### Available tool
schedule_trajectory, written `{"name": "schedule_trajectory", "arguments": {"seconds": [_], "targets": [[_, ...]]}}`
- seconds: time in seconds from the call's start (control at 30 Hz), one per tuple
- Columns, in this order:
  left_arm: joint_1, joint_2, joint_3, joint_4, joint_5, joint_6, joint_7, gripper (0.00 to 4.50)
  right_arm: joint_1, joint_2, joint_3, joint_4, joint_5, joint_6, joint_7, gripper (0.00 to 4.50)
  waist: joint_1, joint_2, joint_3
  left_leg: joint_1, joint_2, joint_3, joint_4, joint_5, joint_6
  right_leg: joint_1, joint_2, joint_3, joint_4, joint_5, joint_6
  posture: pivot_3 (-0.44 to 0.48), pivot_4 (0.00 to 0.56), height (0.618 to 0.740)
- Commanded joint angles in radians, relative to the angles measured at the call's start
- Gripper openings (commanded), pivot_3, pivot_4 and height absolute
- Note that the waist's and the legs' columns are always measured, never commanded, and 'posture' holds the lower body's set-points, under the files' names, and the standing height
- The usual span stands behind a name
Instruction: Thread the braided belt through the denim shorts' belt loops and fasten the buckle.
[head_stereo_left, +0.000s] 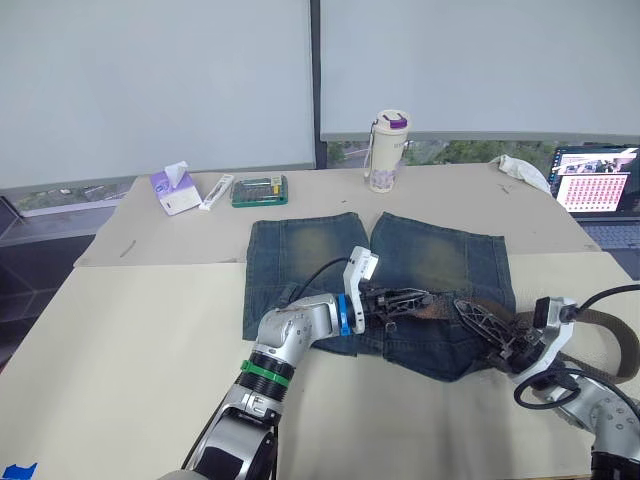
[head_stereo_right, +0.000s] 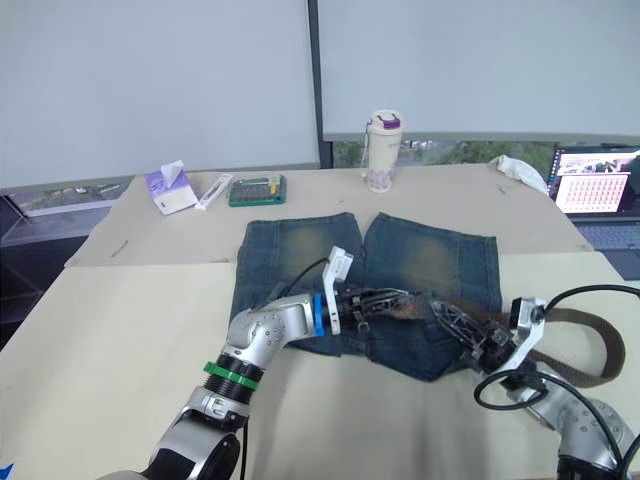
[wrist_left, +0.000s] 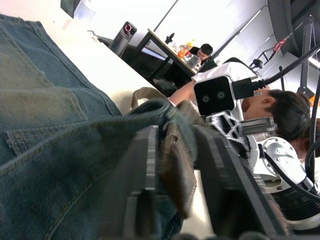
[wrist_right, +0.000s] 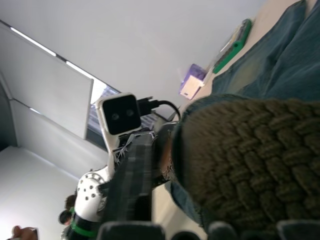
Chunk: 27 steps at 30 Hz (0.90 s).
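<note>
On the denim shorts (head_stereo_left: 420, 255), my left pincer (head_stereo_left: 425, 300) is just closing on the braided belt (head_stereo_right: 585, 345) end, my right pincer (head_stereo_left: 478, 322) clamps the belt beside it, so I should feed slowly

You are looking at denim shorts (head_stereo_left: 420, 262) showing as coarse, faded matt cloth, the braided belt (wrist_right: 250, 155) showing a rough woven weave, and the table (head_stereo_left: 120, 340) lying smooth and matt like paper board.
</note>
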<state>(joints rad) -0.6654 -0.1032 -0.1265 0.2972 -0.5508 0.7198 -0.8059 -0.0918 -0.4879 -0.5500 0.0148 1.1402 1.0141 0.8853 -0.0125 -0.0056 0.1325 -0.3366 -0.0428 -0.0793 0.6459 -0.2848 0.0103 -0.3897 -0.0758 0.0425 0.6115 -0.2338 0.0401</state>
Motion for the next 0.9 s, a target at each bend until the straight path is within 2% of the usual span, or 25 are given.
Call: {"name": "schedule_trajectory", "arguments": {"seconds": [0.03,0.17,0.33,0.5,0.63,0.7,0.87,0.9], "targets": [[-0.018,-0.009,0.008,-0.005,-0.001,-0.031,-0.011,0.00,0.012,-0.033,-0.021,-0.046,-0.012,-0.049,-0.011,3.20,0.000,0.000,0.000,0.000,0.000,0.000,0.000,0.000,0.000,0.000,0.000,0.000,0.000,0.000,0.000,0.000,0.150,0.740],[-0.014,-0.004,0.012,-0.004,-0.007,-0.033,-0.014,0.00,0.058,-0.064,-0.061,-0.086,-0.002,-0.061,-0.028,4.48,0.001,0.000,0.000,0.000,-0.001,0.000,0.000,0.000,0.000,0.000,0.000,0.000,0.000,0.000,0.000,0.000,0.150,0.740],[-0.004,0.008,0.013,-0.005,-0.005,-0.037,-0.013,0.00,0.189,-0.126,-0.095,-0.189,-0.014,-0.064,-0.028,4.48,0.007,0.000,0.000,0.000,-0.001,0.000,0.000,0.000,0.000,0.000,-0.001,0.000,0.000,-0.001,0.001,0.000,0.150,0.740],[-0.013,0.079,0.049,-0.022,0.013,-0.043,0.019,0.00,0.399,-0.245,-0.046,-0.424,-0.217,-0.183,-0.003,4.48,0.002,0.000,0.000,0.000,-0.002,0.000,0.000,0.000,0.000,0.000,0.000,0.000,0.000,-0.006,0.010,0.000,0.150,0.740],[-0.006,0.152,0.038,-0.061,0.039,-0.059,0.004,0.00,0.403,-0.256,-0.004,-0.486,-0.325,-0.242,-0.084,4.48,-0.005,-0.001,0.001,0.001,0.001,0.000,0.000,0.000,0.000,0.000,0.002,0.000,0.000,-0.006,0.011,0.000,0.150,0.740],[-0.003,0.189,0.031,-0.086,0.051,-0.065,-0.012,0.00,0.394,-0.270,0.034,-0.479,-0.419,-0.265,-0.142,4.48,0.000,-0.001,0.001,0.000,0.001,0.000,0.000,0.000,-0.001,0.000,0.001,0.000,0.000,-0.006,0.011,0.000,0.150,0.740],[-0.001,0.227,0.017,-0.140,0.050,-0.070,-0.033,0.00,0.365,-0.279,0.138,-0.412,-0.553,-0.332,-0.164,4.48,0.010,-0.002,0.001,0.000,0.000,-0.001,0.000,0.001,-0.002,0.000,-0.001,0.000,-0.001,-0.006,0.011,0.000,0.150,0.740],[-0.001,0.227,0.011,-0.143,0.051,-0.071,-0.037,0.00,0.347,-0.278,0.159,-0.385,-0.591,-0.348,-0.185,3.98,0.011,-0.002,0.001,0.000,0.000,-0.001,0.000,0.001,-0.002,0.000,-0.001,0.000,-0.001,-0.006,0.010,0.000,0.150,0.740]]}}
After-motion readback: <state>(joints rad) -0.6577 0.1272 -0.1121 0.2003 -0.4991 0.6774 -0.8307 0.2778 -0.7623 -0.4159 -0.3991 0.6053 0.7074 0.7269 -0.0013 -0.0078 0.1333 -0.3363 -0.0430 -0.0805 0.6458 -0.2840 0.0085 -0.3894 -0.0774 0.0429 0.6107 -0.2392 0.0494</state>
